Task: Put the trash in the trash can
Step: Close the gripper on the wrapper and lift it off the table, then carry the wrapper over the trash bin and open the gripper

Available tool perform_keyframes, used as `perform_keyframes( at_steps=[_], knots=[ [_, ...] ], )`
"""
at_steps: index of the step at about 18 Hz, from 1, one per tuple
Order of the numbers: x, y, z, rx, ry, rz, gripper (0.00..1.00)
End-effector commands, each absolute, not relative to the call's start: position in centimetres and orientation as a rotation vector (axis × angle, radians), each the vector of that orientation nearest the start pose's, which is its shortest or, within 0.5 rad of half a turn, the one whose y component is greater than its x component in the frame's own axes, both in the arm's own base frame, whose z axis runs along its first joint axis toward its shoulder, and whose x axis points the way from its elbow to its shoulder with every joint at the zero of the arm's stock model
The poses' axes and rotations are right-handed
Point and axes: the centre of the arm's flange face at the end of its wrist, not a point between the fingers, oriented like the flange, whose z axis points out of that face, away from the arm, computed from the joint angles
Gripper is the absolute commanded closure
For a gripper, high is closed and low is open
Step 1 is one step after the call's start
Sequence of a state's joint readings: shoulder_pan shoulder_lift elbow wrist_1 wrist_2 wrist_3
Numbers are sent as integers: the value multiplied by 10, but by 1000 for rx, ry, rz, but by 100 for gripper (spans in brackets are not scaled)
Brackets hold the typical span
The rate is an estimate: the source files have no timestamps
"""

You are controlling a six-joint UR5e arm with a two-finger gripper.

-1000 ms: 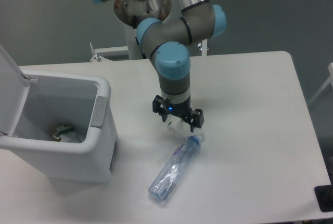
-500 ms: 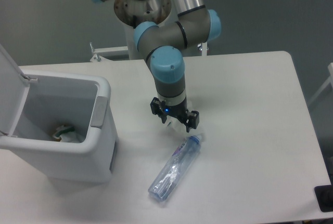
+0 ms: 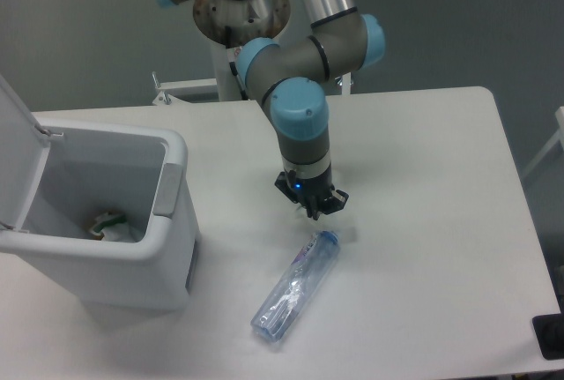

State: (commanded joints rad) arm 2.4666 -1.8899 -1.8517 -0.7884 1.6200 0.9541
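My fingers [image 3: 313, 206] point straight down over the white worktop [image 3: 423, 160], just above and at 12 o'clock from the cap end of the bottle [image 3: 297, 286]. They sit close together, but whether they have hold of anything I cannot tell: the wrist hides the gap, and the small wrapper shows only faintly beneath them. The flattened clear bottle lies on the worktop, its bluish cap toward 1 o'clock and its base toward 7 o'clock, apart from my fingers. The trash can [image 3: 167, 212], a white bin with a grey panel on its rim, stands at 9 o'clock from the bottle, near the worktop's left edge; its flip lid [image 3: 16, 155] is raised at the far left. Inside, on the floor of the bin, lies a crumpled whitish scrap with a green mark [image 3: 110, 224]. Between my fingers and the bin only bare worktop shows. A dark object [image 3: 550, 336] sits at the lower right edge.
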Motion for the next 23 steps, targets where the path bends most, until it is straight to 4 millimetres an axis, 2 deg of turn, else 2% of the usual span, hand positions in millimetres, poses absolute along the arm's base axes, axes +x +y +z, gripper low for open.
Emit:
perform_keyframes(
  at_steps=[5,10,14,16,17,19,23],
  knots=[
    [-382,461,284,-2972,28,162,100],
    [-398,461,332,-2778,-24,102,100],
    [-395,476,417,-2527,-104,58,100],
    [-387,482,461,-2421,-122,38,100],
    [-378,483,485,-2376,-122,37,100],
    [-362,484,521,-2305,-137,15,100],
    [-316,493,577,-2221,-125,-5,100]
  ],
)
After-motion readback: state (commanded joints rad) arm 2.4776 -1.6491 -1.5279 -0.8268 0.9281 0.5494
